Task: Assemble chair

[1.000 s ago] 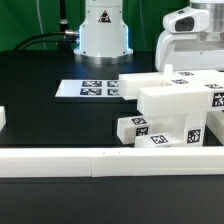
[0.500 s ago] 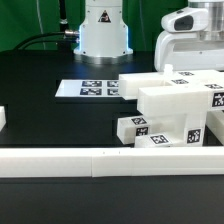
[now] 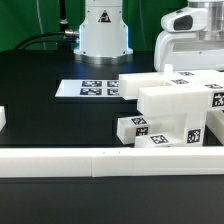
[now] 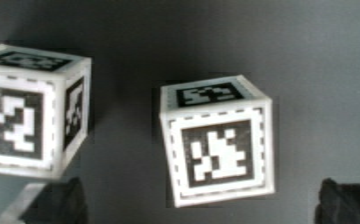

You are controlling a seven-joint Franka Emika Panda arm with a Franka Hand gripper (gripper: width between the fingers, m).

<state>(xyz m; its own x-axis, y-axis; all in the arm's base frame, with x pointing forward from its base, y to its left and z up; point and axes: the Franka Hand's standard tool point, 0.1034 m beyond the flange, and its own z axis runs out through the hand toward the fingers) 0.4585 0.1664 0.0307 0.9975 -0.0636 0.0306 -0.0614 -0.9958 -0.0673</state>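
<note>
Wrist view: two tagged posts are seen below the gripper [image 4: 198, 200]. A near post [image 4: 219, 142] lies roughly between the two dark fingertips [image 4: 52, 200], and a second post [image 4: 35, 108] lies just beside it. The fingers are spread wide, nothing is held, and neither fingertip is seen touching a post.

In the exterior view the chair pieces [image 3: 175, 100] are gathered on the table [image 3: 40, 110] at that view's right. Larger blocks are piled behind and smaller posts [image 3: 140, 128] sit in front, near the rail [image 3: 100, 160]. The marker board [image 3: 92, 88] lies apart from them, toward the robot base. The arm [image 3: 188, 20] is seen above the cluster, but the gripper itself cannot be made out there.

The main risk is judged to come from how little space is left between the two posts. If the gripper were lowered off-centre, one finger could land on the second post or wedge against it, and that post could be pushed or tipped. The near post also appears turned relative to the fingers. It might therefore be caught on its corners rather than its flat faces, and could twist or slip when lifted. A knocked post could be driven into the neighbouring pieces.
</note>
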